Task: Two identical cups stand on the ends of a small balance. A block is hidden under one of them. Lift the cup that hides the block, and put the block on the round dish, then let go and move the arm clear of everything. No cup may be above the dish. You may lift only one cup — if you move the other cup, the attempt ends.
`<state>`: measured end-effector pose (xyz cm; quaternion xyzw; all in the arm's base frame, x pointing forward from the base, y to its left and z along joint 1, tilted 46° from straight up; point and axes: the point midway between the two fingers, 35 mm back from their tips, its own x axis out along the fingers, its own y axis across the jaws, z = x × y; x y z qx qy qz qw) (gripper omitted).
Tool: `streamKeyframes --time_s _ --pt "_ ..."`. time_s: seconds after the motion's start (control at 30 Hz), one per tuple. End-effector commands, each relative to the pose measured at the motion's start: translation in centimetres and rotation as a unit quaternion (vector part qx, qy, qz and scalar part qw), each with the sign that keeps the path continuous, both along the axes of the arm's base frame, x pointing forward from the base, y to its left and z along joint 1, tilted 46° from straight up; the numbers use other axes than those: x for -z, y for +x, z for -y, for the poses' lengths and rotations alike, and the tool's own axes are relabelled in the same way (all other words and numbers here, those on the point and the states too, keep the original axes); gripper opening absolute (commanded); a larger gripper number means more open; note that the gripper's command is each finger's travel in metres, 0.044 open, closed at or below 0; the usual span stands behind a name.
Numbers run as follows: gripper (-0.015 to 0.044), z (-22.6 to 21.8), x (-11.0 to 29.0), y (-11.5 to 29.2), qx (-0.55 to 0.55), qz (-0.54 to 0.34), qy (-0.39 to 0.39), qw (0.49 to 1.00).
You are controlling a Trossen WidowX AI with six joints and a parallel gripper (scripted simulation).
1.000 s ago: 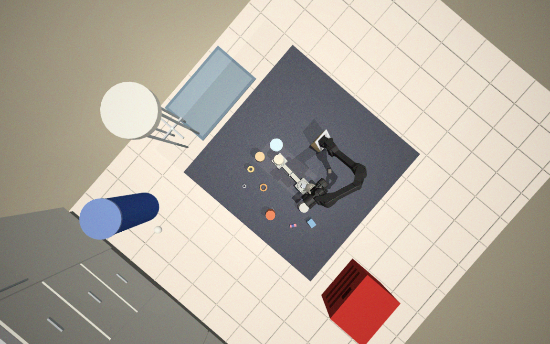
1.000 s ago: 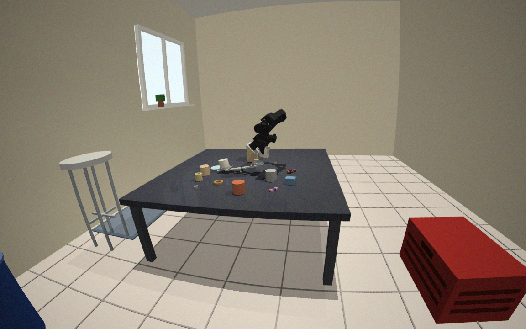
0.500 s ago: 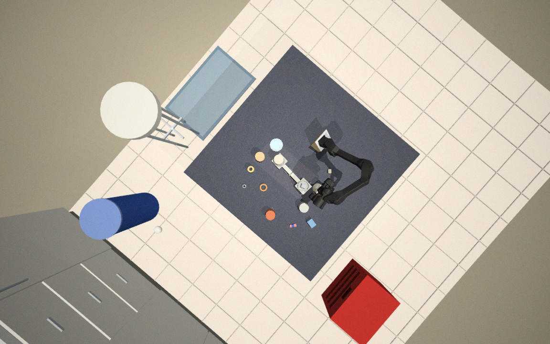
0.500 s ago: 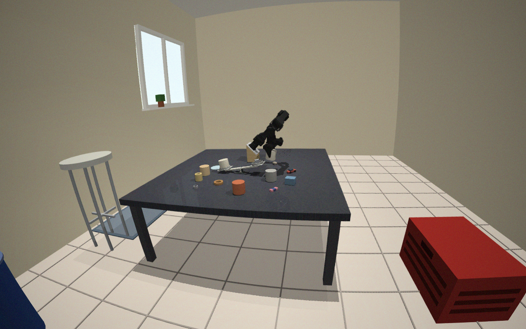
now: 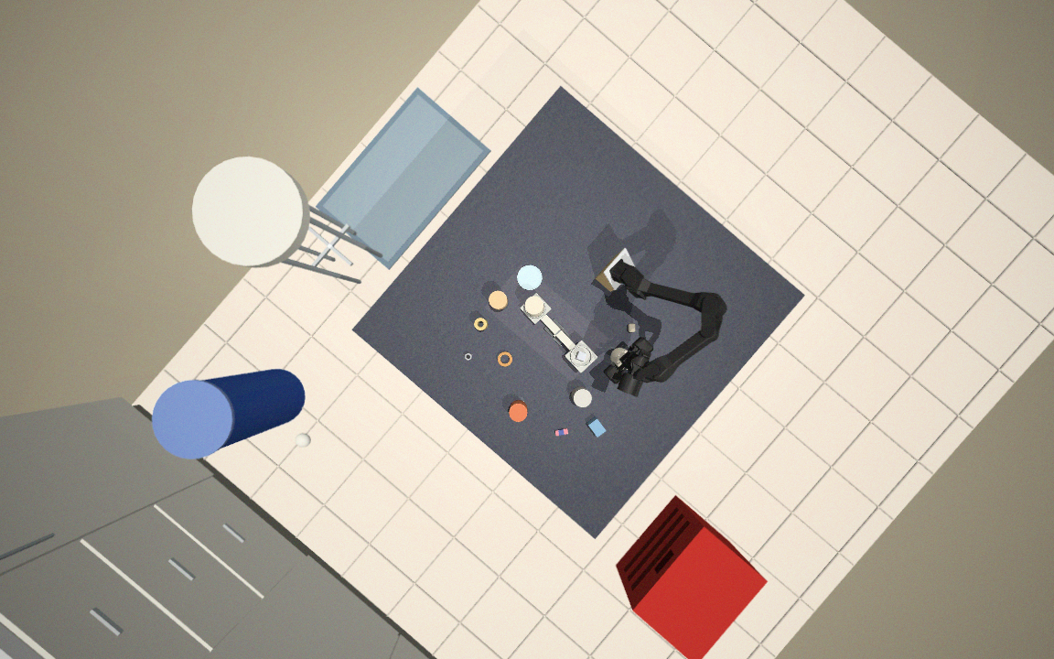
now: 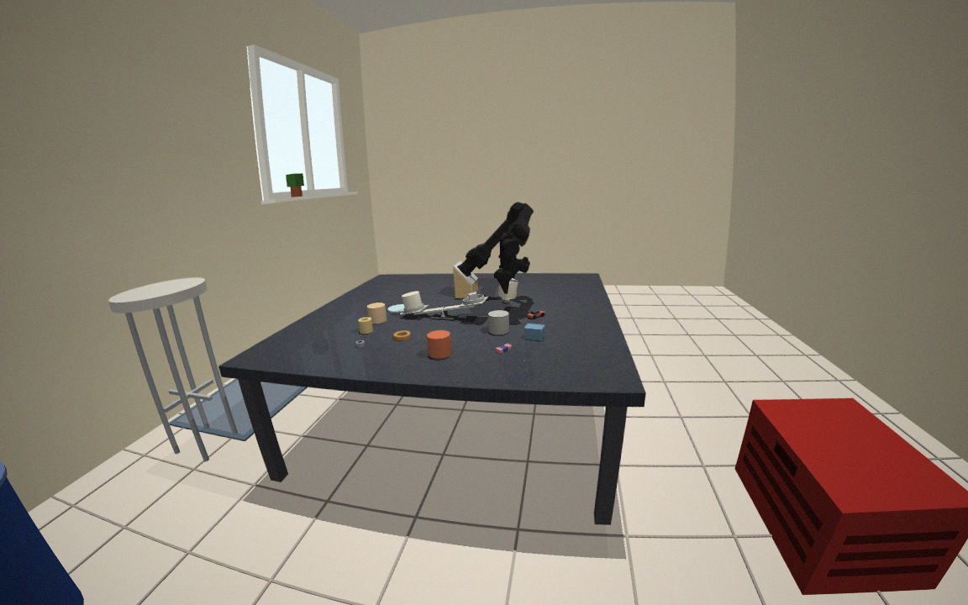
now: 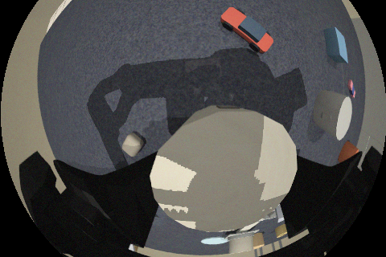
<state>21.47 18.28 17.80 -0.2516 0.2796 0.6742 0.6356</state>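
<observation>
My gripper [image 5: 622,361] [image 6: 505,290] [image 7: 220,152] is shut on a cream cup [image 5: 618,354] [image 6: 512,287], beside the balance and off its pan. The balance [image 5: 566,339] [image 6: 454,307] is tilted, its near-arm end raised. On that end's pan lies a small pale square shape [image 5: 580,355], which looks like the block. The other cream cup [image 5: 534,306] [image 6: 412,299] [image 7: 241,245] stands on the lower end. The pale blue round dish [image 5: 529,276] [image 6: 395,308] [image 7: 213,241] lies beyond that cup, with no cup above it. The height of the held cup is hard to judge.
A small beige piece [image 5: 631,328] [image 7: 133,144] and a red toy car [image 6: 535,314] [image 7: 247,30] lie near the gripper. A grey-white cylinder [image 5: 581,397] [image 6: 498,323], a blue box [image 5: 596,427] [image 6: 533,331] and an orange cylinder [image 5: 518,411] [image 6: 439,344] stand beyond the raised end.
</observation>
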Motion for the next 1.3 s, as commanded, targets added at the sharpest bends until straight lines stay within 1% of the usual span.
streamKeyframes --time_s 0.0,0.2,0.53,1.1,1.27 --pt "0.0 -0.5 -0.1 -1.0 0.003 0.002 0.003 1.0" --pt "0.0 -1.0 0.2 -1.5 0.003 0.001 0.005 1.0" --pt "0.0 -3.5 2.5 -1.7 0.003 0.001 0.007 1.0" --pt "0.0 -5.1 3.9 -1.9 0.003 0.001 0.007 1.0" --pt "0.0131 -4.8 3.5 -1.9 0.0 0.003 0.01 1.0"
